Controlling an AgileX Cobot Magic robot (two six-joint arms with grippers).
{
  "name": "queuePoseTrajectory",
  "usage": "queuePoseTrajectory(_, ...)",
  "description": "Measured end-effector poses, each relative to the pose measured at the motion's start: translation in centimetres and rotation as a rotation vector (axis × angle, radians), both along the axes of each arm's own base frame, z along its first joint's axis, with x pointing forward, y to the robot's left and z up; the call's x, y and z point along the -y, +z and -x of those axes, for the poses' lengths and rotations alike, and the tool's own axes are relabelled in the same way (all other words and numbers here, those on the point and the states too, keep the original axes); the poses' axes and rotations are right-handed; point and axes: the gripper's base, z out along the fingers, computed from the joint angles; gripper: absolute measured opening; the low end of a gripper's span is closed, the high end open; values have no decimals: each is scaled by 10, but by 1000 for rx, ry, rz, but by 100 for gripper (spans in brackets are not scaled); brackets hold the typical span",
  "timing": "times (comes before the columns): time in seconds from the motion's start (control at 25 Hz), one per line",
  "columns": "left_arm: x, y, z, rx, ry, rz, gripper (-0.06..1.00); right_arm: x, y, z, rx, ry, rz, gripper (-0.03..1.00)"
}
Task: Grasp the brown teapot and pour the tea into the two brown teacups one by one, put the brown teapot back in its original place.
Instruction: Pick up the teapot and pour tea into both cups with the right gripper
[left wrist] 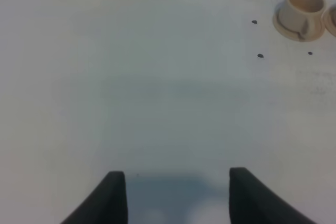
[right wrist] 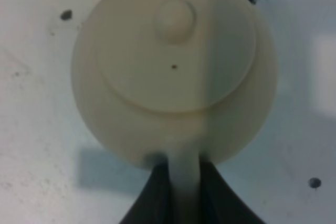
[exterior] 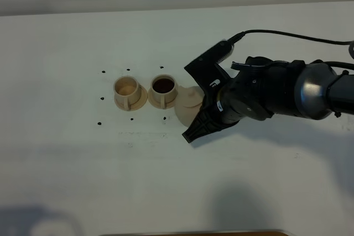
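Note:
The brown teapot (exterior: 188, 105) is beside the right teacup, partly under my right arm. In the right wrist view the teapot (right wrist: 173, 66) shows from above with its knobbed lid. My right gripper (exterior: 203, 109) (right wrist: 184, 195) is shut on its loop handle (right wrist: 184, 174). The left teacup (exterior: 126, 88) looks pale inside. The right teacup (exterior: 164, 86) holds dark tea. Each stands on a small saucer. The left teacup (left wrist: 302, 4) also shows in the left wrist view. My left gripper (left wrist: 173, 195) is open and empty over bare table. The wide saucer is hidden.
The white table (exterior: 66, 153) carries small black dot marks (exterior: 103, 72) around the cups. A brown edge (exterior: 193, 232) runs along the near side of the exterior view. My right arm (exterior: 298, 89) reaches in from the right.

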Motion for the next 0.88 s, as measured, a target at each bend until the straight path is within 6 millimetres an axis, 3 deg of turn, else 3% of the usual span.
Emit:
queuePoseTrajectory(0.24, 0, 0, 0, 0, 0, 0, 50, -2, 2, -1, 21, 10, -22, 8)
queuePoseTrajectory(0.44, 0, 0, 0, 0, 0, 0, 50, -2, 31, -2, 83, 34, -5, 8)
queuePoseTrajectory(0.6, 0, 0, 0, 0, 0, 0, 50, -7, 50, 7, 122, 73, 6, 8)
queuePoseTrajectory(0.88, 0, 0, 0, 0, 0, 0, 50, -27, 55, 24, 172, 199, 88, 8)
